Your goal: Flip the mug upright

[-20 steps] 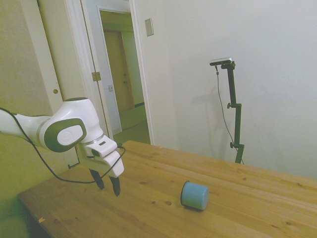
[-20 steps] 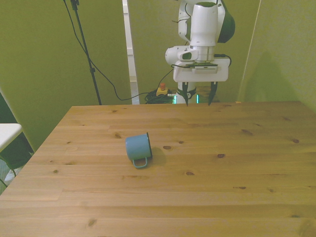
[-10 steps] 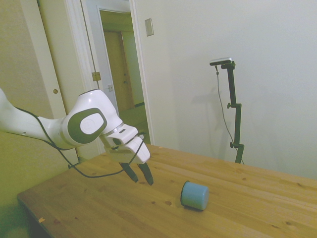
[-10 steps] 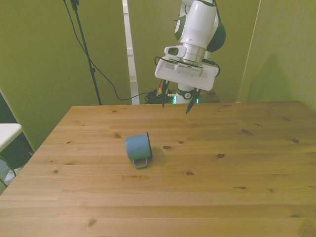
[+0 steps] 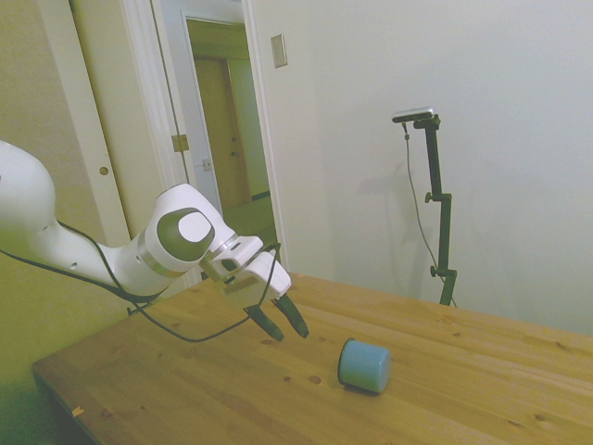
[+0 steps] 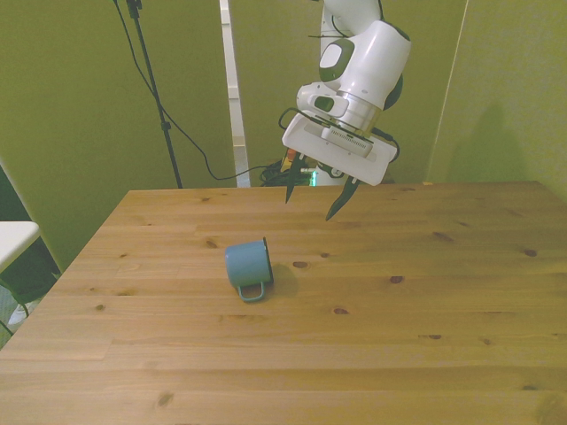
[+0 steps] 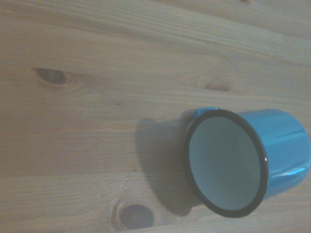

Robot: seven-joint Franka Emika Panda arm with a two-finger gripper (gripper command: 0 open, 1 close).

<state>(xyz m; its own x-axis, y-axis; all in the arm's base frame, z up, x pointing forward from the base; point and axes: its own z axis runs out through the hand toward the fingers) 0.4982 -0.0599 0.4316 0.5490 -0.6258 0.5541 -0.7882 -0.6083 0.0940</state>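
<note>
On the wooden table (image 6: 416, 310), the mug (image 6: 247, 267) lies sideways below the wide-spread tool (image 6: 309, 204).

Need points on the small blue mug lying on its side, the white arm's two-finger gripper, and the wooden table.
small blue mug (image 6: 246, 264): front view, on its side wall.
two-finger gripper (image 6: 310, 204): front view, midway between the open fingertips.
wooden table (image 6: 425, 301): front view, bare planks.

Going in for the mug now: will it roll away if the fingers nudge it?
Possibly: the mug lies on its rounded side on the bare table. Its handle rests near the wood and may check rolling. It looks rigid and glossy, perhaps slippery.
</note>
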